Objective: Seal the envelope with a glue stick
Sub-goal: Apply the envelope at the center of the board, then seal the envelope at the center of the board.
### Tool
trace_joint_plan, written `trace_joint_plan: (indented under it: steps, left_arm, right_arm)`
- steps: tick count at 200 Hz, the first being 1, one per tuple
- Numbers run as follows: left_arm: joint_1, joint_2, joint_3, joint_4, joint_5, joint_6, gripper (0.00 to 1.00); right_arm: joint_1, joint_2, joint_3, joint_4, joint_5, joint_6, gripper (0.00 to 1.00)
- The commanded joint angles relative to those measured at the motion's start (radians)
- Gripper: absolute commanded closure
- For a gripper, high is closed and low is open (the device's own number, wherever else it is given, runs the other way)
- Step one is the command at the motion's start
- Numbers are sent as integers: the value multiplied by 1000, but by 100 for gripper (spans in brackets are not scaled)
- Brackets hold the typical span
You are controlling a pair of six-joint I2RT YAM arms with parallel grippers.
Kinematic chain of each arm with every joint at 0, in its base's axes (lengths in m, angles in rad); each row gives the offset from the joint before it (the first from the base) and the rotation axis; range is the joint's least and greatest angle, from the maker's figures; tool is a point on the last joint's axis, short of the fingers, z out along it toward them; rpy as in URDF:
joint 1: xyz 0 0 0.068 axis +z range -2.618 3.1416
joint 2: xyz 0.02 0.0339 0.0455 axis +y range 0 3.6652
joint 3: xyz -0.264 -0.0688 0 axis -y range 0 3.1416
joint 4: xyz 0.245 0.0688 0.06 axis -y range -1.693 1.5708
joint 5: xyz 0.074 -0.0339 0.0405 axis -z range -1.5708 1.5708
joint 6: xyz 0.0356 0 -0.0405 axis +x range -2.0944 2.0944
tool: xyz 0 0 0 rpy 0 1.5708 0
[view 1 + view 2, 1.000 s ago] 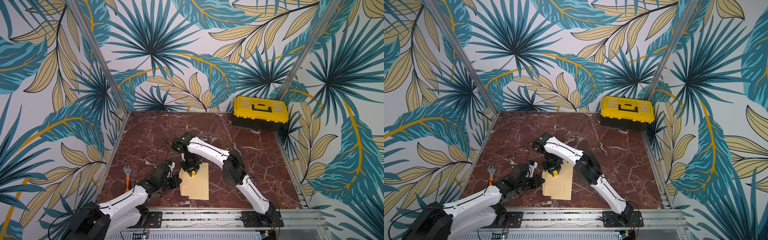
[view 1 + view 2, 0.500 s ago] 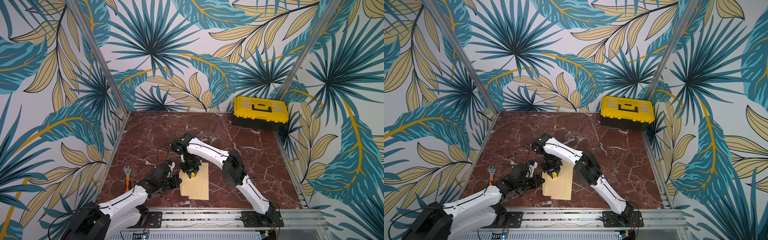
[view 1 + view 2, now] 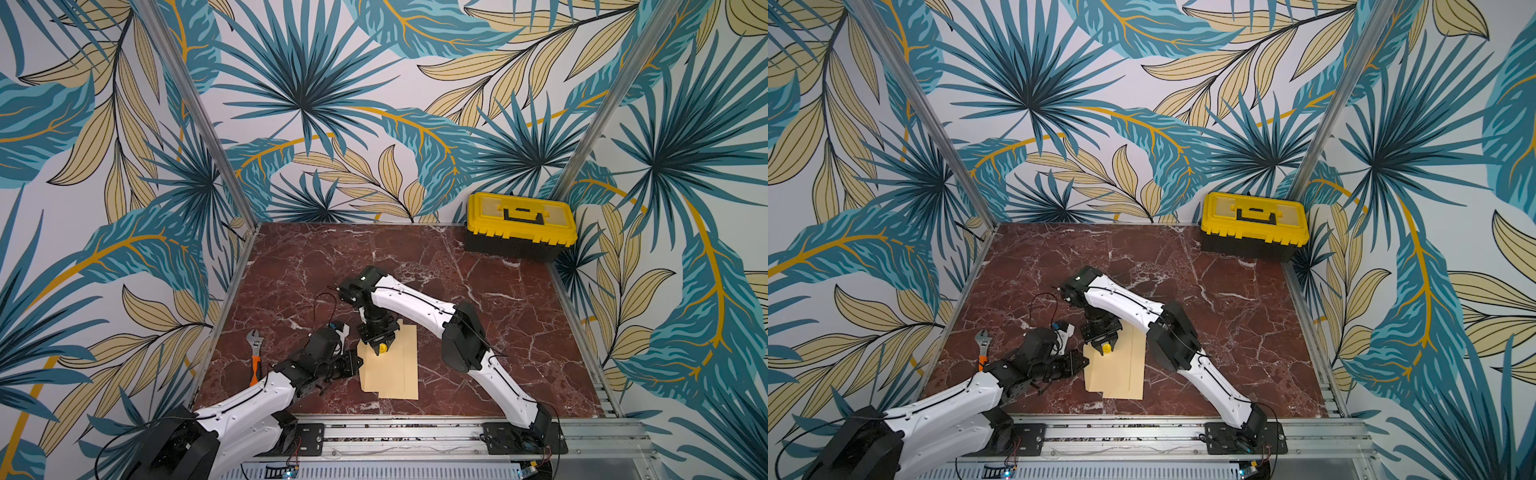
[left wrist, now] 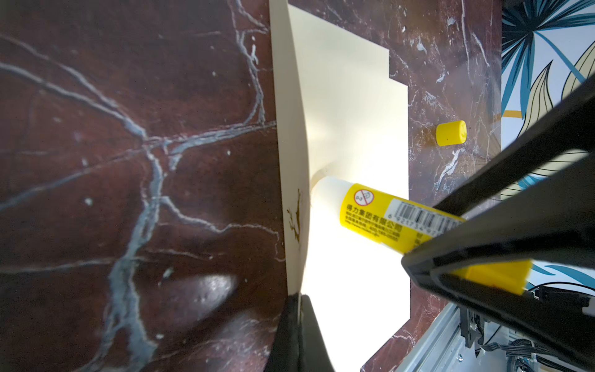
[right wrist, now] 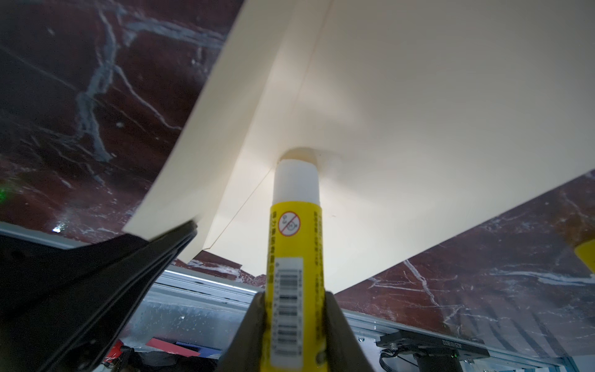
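Observation:
A cream envelope (image 3: pixel 399 370) (image 3: pixel 1125 374) lies on the marble table near the front. My left gripper (image 4: pixel 299 298) is shut on the edge of its flap (image 4: pixel 289 161) and holds the flap raised off the envelope's left side. My right gripper (image 5: pixel 294 296) points down from above, shut on the glue stick (image 5: pixel 294 232) (image 4: pixel 373 212) (image 3: pixel 381 348). The stick is uncapped, and its white tip presses on the envelope's body (image 5: pixel 418 96) beside the flap's fold. The yellow cap (image 4: pixel 450 133) lies on the marble beyond the envelope.
A yellow-lidded toolbox (image 3: pixel 521 224) stands in the back right corner. An orange-handled wrench (image 3: pixel 255 353) lies at the table's left edge, beside my left arm. A metal rail (image 3: pixel 415 432) runs along the front edge.
The right gripper has shifted the glue stick a little along the envelope by the fold. The left gripper holds the flap as before.

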Motion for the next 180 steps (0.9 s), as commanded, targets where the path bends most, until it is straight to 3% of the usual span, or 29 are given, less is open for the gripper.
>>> trace_joint_plan:
  steps: [1,96,134,180]
  left_arm:
    - [2,-23,-16,-38,7,17,100]
    - [2,-89,-15,-120,-31,16,100]
    - [2,-116,12,-196,-88,14,100]
    - [2,-164,95,-408,-203,31,100]
  right_arm:
    - [-19,114,-34,121,140,33,100]
    - [-29,91,-13,191,172,47,100]
    - [-42,-29,-49,256,129,67,100]
    - [-72,-223,-127,332,95,86,100]
